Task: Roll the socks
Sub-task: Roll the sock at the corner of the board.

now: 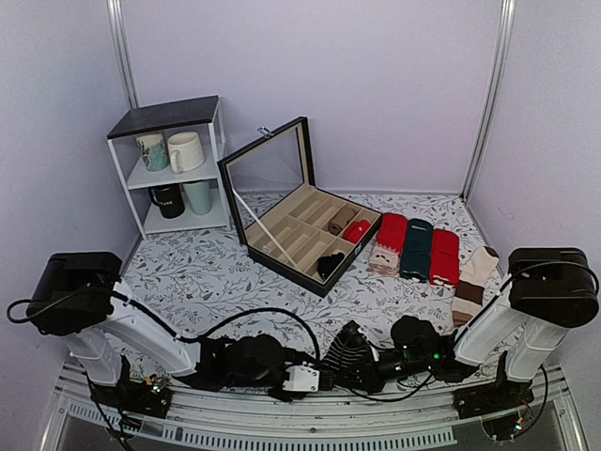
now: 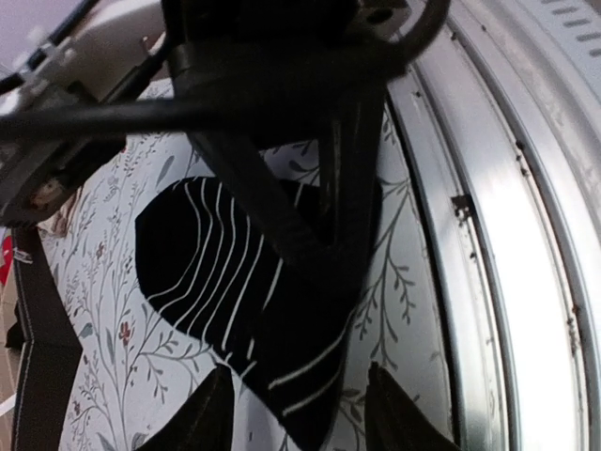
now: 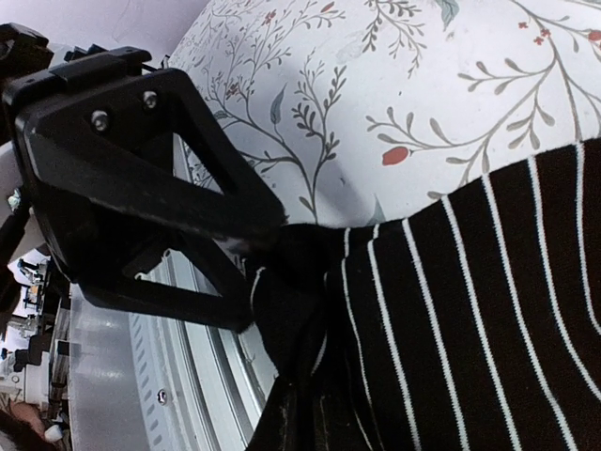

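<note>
The socks (image 1: 347, 346) are black with thin white stripes and lie on the floral cloth near the table's front edge, between my two grippers. In the left wrist view the socks (image 2: 216, 263) spread away from me, and their narrow end reaches down between my fingers. My left gripper (image 2: 299, 413) is open; its fingertips (image 2: 202, 413) stand apart on either side of that end. My right gripper (image 3: 310, 413) is shut on bunched fabric of the socks (image 3: 488, 319). In the top view the left gripper (image 1: 324, 374) and the right gripper (image 1: 368, 362) nearly meet.
A black compartment box (image 1: 300, 230) with its lid raised stands mid-table. Folded red and green socks (image 1: 413, 246) and a cream-and-brown pair (image 1: 474, 277) lie to its right. A white shelf with mugs (image 1: 174, 164) stands back left. The metal rail (image 2: 507, 235) runs close beside the socks.
</note>
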Controlling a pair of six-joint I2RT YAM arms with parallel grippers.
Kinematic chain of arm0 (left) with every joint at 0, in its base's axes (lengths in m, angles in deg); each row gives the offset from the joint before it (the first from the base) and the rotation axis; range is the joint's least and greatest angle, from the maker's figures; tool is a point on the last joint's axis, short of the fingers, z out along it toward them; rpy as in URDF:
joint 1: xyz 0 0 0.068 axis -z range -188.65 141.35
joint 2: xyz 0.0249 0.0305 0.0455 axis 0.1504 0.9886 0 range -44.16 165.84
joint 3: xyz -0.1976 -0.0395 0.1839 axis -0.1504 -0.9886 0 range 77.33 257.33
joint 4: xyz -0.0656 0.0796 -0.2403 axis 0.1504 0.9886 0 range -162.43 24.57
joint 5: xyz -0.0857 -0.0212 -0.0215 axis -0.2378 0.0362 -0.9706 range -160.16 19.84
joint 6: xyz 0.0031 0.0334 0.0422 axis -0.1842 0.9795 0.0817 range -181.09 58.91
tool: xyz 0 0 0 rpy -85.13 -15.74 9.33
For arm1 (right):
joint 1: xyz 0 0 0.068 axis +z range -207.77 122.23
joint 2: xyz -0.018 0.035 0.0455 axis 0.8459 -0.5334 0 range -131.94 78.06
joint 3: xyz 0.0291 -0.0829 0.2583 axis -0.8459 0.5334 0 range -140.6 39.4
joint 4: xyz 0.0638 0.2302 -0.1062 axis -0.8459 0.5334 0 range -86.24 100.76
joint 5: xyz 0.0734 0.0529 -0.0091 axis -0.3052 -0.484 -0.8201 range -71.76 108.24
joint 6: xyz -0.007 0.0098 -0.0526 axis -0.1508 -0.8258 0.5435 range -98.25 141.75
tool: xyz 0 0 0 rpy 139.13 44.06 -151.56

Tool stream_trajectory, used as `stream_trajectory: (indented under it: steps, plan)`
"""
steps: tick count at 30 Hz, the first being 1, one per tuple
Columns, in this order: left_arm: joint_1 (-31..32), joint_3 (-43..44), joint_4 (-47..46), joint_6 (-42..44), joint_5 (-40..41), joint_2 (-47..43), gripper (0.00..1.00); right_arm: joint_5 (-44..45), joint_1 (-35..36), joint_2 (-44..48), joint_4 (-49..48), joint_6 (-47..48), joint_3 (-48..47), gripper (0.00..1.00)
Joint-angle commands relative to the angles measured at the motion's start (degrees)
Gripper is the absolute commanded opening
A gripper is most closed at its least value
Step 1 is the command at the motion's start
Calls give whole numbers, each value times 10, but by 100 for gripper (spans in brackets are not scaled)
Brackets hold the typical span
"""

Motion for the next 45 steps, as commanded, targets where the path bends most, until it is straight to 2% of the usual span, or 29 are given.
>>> stream_trajectory:
  steps: [1,5,13,22,30,41,45]
  plan:
    - [-2,-34,-50,14,3,-58,48,-11,4,-25,168,-2,31,3]
    - [11,-47,-53,17,-35,-81,40,-12,3,-26,169,-3,32,3]
    - [25,-15,6,29,-65,-31,35,-14,2,-26,168,-8,33,3]
    - [20,-4,-25,29,-14,0,43,-21,1,-27,169,-5,29,3]
    - [15,10,-23,30,-8,18,44,-24,1,-31,168,-5,29,3]
    - [7,13,11,15,-22,22,40,-26,0,-32,169,-5,27,2]
    - [5,26,37,11,-28,41,32,-26,0,-33,169,-7,27,2]
